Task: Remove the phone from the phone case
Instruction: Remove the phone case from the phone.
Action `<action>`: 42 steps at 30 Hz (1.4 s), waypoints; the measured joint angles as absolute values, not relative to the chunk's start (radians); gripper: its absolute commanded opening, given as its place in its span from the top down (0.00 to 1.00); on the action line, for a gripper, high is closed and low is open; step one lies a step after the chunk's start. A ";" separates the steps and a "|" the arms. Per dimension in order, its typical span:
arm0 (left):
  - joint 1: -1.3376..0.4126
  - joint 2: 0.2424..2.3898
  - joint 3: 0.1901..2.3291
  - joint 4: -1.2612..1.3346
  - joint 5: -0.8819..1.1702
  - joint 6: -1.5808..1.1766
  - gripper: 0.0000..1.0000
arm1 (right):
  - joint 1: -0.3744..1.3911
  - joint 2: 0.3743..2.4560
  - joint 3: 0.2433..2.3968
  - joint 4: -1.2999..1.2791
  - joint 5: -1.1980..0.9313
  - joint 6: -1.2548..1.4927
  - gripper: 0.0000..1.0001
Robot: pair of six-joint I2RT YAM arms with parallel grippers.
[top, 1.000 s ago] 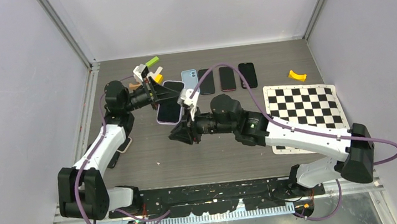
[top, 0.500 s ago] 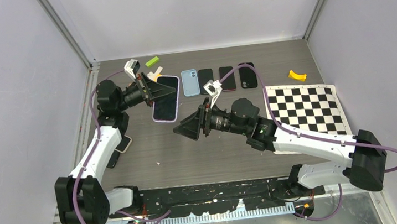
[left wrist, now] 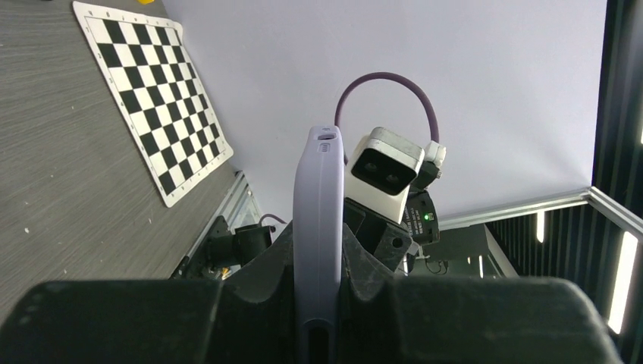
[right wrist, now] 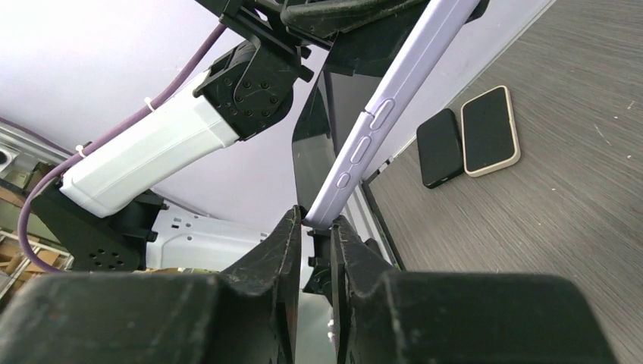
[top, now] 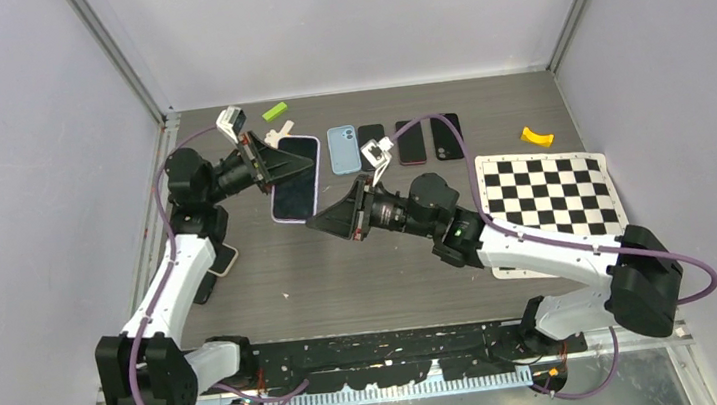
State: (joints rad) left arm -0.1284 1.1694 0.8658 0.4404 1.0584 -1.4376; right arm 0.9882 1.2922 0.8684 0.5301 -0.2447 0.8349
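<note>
The phone [top: 294, 174], dark screen up, sits in a lilac phone case [top: 280, 214] and is held tilted above the table at the back left. My left gripper [top: 270, 167] is shut on its left edge. In the left wrist view the case's lilac rim [left wrist: 318, 197] runs straight up between the fingers [left wrist: 373, 265]. My right gripper [top: 314, 223] reaches in from the right to the case's near corner. In the right wrist view that lilac corner [right wrist: 327, 205] is pinched between the two fingertips [right wrist: 290, 227], with the side buttons showing above.
Several phones [top: 344, 150] lie in a row at the back. A checkerboard sheet [top: 550, 192] lies on the right, with a yellow piece [top: 536, 137] behind it and a green piece [top: 275, 112] at the back left. Two more phones [right wrist: 490, 130] lie beside the left arm.
The left gripper has carried the cased phone a little left and back. The right gripper pulled off, opened, came back leftward and closed on the case's near corner.
</note>
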 measured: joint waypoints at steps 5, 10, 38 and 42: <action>-0.119 1.153 0.866 0.441 1.058 -1.438 1.00 | 0.985 1.304 0.881 0.533 -0.265 0.847 0.86; -0.107 1.148 0.866 0.440 1.056 -1.440 1.00 | 0.978 1.324 0.902 0.524 -0.266 0.846 0.95; -0.159 1.093 0.862 0.373 0.996 -1.585 1.00 | 0.969 1.507 1.113 0.115 -0.003 0.273 0.99; -0.153 1.092 0.861 0.372 0.999 -1.590 1.00 | 0.966 1.446 1.018 0.187 -0.003 0.319 0.76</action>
State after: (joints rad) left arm -0.1532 1.0924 0.8612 0.3721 0.9985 -1.5902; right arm 0.9661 1.4456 1.0180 0.1871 -0.0032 0.3187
